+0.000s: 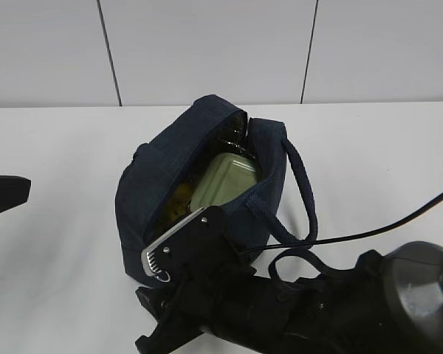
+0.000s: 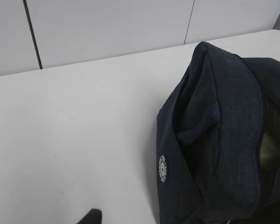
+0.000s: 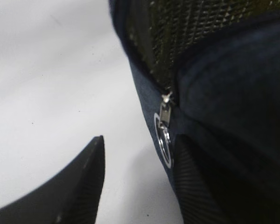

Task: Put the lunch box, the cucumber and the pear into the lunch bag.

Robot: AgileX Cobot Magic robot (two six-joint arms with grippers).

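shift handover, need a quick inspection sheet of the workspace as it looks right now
surface: white table, bare where visible
job's things: lunch bag unzipped, top open; lunch box inside, green lid up; pear beside it in the bag; a dark shape at the bag's far end, possibly the cucumber, cannot tell
clutter: nothing seen
grippers: right tool at the bag's near end, fingers either side of the zipper ring pull, not clamped on it; left tool off to the left, away from the bag, state unclear
cables: black cable running to the right arm
surroundings: white panelled wall
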